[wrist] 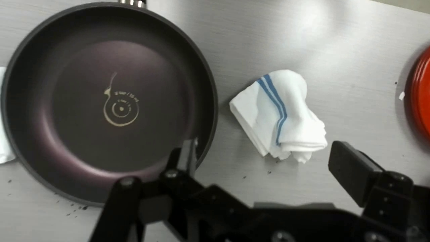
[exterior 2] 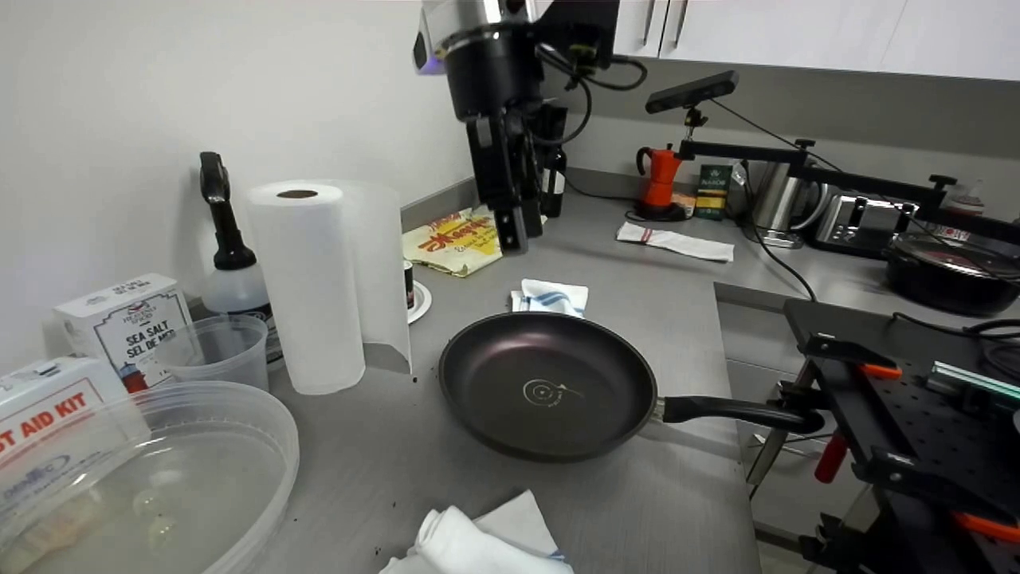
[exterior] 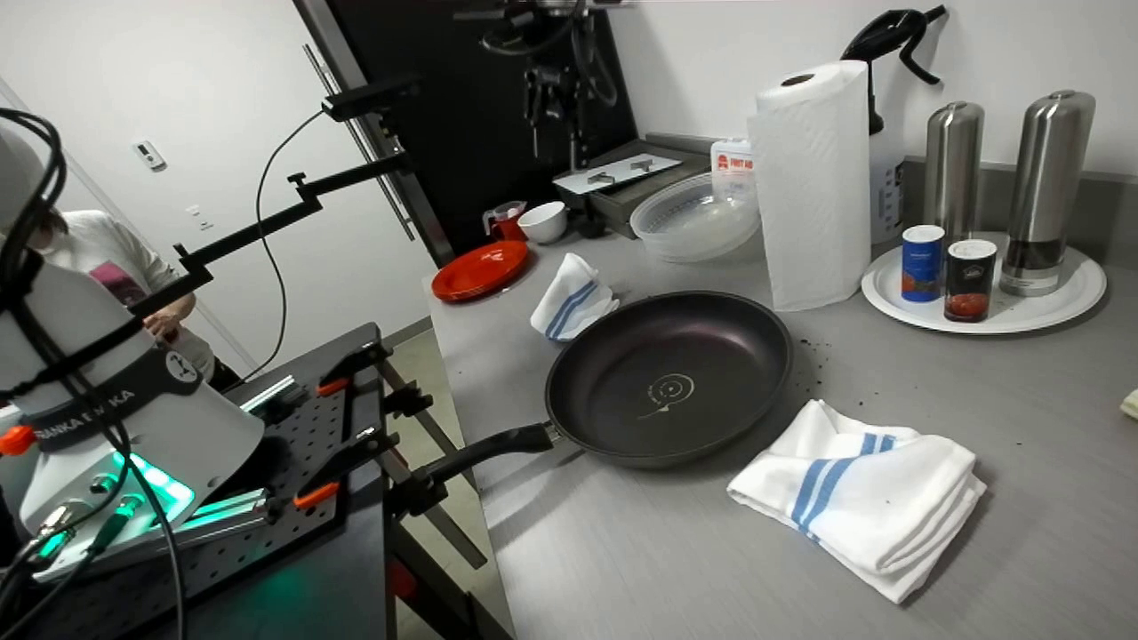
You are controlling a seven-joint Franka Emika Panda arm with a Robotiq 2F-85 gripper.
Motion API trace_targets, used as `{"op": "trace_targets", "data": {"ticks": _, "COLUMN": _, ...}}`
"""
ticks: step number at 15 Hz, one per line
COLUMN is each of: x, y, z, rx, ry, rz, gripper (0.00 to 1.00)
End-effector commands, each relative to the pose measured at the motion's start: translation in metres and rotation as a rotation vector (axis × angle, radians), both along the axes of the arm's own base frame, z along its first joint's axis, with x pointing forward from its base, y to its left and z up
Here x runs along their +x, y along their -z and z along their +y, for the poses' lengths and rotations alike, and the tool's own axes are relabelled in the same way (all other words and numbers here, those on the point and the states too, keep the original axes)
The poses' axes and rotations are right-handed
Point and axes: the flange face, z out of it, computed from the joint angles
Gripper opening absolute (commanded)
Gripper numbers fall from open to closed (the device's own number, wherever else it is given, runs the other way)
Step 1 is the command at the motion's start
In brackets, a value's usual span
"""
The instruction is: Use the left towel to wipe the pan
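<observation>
A dark frying pan [exterior: 671,382] lies on the grey counter and shows in the other views too [exterior 2: 550,391] [wrist: 124,101]. A bunched white towel with blue stripes [exterior: 569,298] lies beside the pan, opposite a folded striped towel [exterior: 867,498]. The bunched towel is cut off at the bottom of an exterior view [exterior 2: 486,546] and whole in the wrist view [wrist: 275,114]. The folded towel is partly hidden behind the pan [exterior 2: 550,296] and barely shows at the wrist view's left edge [wrist: 5,141]. My gripper [wrist: 263,148] is open and empty, raised above the counter [exterior 2: 518,227] [exterior: 556,142].
The pan's handle [exterior: 489,449] reaches over the counter edge. Red plates [exterior: 480,269], a clear plastic bowl [exterior 2: 183,478] and a paper towel roll [exterior: 813,187] stand near the bunched towel and pan. A white plate [exterior: 1085,267] holds grinders and shakers. Dark crumbs dot the counter.
</observation>
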Motion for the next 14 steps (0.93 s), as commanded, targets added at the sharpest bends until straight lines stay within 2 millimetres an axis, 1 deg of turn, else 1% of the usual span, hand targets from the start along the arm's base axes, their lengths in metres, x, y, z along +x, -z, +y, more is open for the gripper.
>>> {"op": "trace_targets", "data": {"ticks": 1, "x": 0.024, "y": -0.052, "z": -0.056, "rx": -0.001, "ry": 0.02, "rz": -0.054, "gripper": 1.0}}
{"op": "trace_targets", "data": {"ticks": 4, "x": 0.045, "y": -0.083, "z": -0.097, "rx": -0.019, "ry": 0.052, "rz": -0.121, "gripper": 1.0}}
{"op": "trace_targets", "data": {"ticks": 5, "x": 0.05, "y": -0.093, "z": -0.108, "rx": -0.018, "ry": 0.061, "rz": -0.137, "gripper": 1.0}}
{"op": "trace_targets", "data": {"ticks": 7, "x": 0.054, "y": -0.108, "z": -0.123, "rx": -0.006, "ry": 0.074, "rz": -0.145, "gripper": 1.0}}
{"op": "trace_targets", "data": {"ticks": 8, "x": 0.055, "y": -0.114, "z": -0.127, "rx": 0.013, "ry": 0.064, "rz": -0.143, "gripper": 1.0}}
{"op": "trace_targets", "data": {"ticks": 9, "x": 0.047, "y": -0.104, "z": -0.122, "rx": -0.016, "ry": 0.086, "rz": -0.157, "gripper": 1.0}}
{"op": "trace_targets", "data": {"ticks": 10, "x": 0.048, "y": -0.108, "z": -0.126, "rx": -0.016, "ry": 0.087, "rz": -0.162, "gripper": 1.0}}
{"op": "trace_targets", "data": {"ticks": 14, "x": 0.047, "y": -0.104, "z": -0.124, "rx": -0.015, "ry": 0.086, "rz": -0.154, "gripper": 1.0}}
